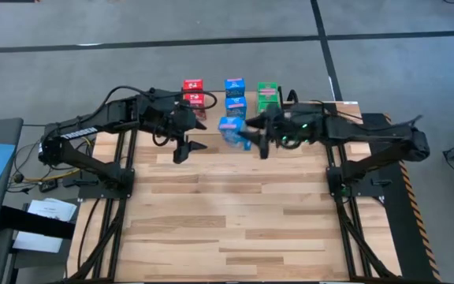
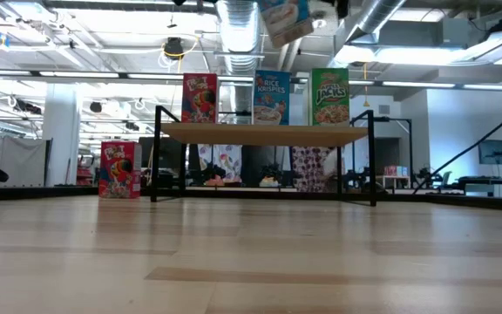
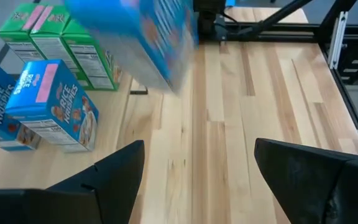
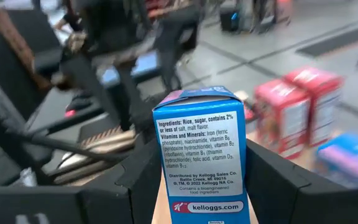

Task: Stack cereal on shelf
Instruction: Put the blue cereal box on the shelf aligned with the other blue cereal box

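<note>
The shelf (image 2: 234,133) stands at the table's far middle. A red (image 2: 200,98), a blue (image 2: 271,96) and a green cereal box (image 2: 329,96) stand upright on its board. Another red box (image 2: 118,169) stands on the table to the shelf's left. My right gripper (image 1: 247,136) is shut on a blue cereal box (image 1: 231,131), held in the air just near of the shelf. My left gripper (image 1: 186,148) hovers open to the left of that box with nothing between its fingers (image 3: 114,171). My right gripper pinches the blue box between its two fingers (image 4: 272,180), one on each broad face. The narrow ingredients panel (image 4: 194,186) faces the wrist. The fingers reach in about level from the table's right. The box (image 2: 286,19) hangs tilted, clear of table and shelf.
From above, the shelf boxes show in three columns: red (image 1: 193,91), blue (image 1: 235,95), green (image 1: 268,96). The slatted tabletop (image 1: 235,221) stretches toward the near edge. Black arm frames (image 1: 117,181) flank both sides.
</note>
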`<control>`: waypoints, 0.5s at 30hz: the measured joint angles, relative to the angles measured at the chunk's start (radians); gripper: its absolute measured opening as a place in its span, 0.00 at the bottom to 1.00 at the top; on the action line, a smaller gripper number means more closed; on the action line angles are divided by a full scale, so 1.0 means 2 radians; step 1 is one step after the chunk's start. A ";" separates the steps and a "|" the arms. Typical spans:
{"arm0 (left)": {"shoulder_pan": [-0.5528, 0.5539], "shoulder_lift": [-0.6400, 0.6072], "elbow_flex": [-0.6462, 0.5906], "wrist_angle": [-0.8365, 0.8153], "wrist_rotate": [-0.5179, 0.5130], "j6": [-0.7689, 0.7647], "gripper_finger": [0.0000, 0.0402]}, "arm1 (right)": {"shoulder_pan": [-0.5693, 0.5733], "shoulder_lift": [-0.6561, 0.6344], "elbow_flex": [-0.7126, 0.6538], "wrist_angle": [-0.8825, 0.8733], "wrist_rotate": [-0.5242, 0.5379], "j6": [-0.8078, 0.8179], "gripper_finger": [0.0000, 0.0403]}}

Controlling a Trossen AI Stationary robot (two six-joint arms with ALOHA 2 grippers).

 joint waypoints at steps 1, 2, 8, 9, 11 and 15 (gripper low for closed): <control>0.000 0.000 0.000 0.000 0.000 0.000 0.73 | -0.002 -0.010 0.000 -0.003 0.007 -0.007 0.56; 0.000 0.000 0.000 0.000 0.000 0.000 0.73 | -0.004 -0.019 0.000 -0.004 0.010 -0.016 0.56; 0.000 0.000 0.000 0.009 0.001 0.000 0.73 | -0.009 -0.063 0.000 -0.043 0.039 -0.064 0.56; 0.000 0.001 0.000 0.012 0.001 0.000 0.73 | -0.009 -0.067 0.000 -0.053 0.046 -0.067 0.56; 0.000 0.004 0.000 0.018 0.003 0.000 0.73 | -0.009 -0.070 -0.008 -0.049 0.049 -0.070 0.56; 0.000 0.011 -0.001 0.027 0.007 0.016 0.73 | -0.009 -0.064 -0.031 -0.049 0.050 -0.067 0.56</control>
